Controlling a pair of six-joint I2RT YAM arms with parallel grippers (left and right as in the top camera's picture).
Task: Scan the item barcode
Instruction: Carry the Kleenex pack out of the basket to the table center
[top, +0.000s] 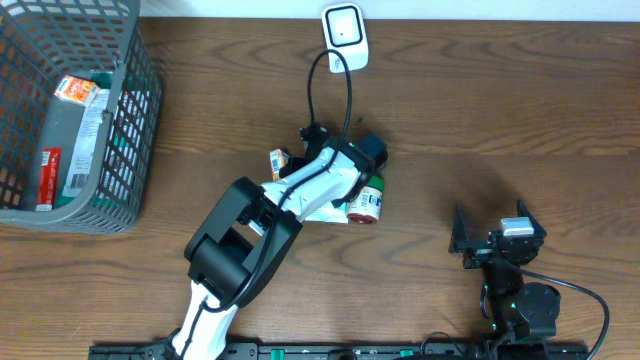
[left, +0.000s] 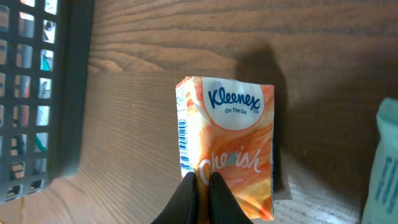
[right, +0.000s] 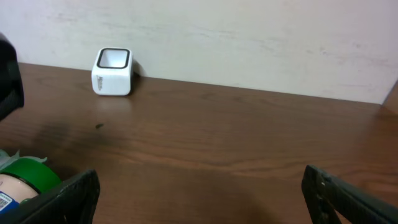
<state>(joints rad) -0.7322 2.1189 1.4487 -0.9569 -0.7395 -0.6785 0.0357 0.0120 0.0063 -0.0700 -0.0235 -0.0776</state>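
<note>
While left gripper (left: 200, 180) pinches tissue pack (left: 231, 130) edge (barcode (left: 183, 140) along side), right gripper (right: 199, 198) spread, empty; pickup step; next likely: turn barcode toward scanner (top: 345, 35).

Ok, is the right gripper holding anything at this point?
No, the right gripper stands wide open, with only the bare table showing between its fingers.

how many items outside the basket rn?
3: Kleenex pack gripped by the left gripper, pale packet beside it, green-capped bottle by the left arm, which may hide more.
</note>
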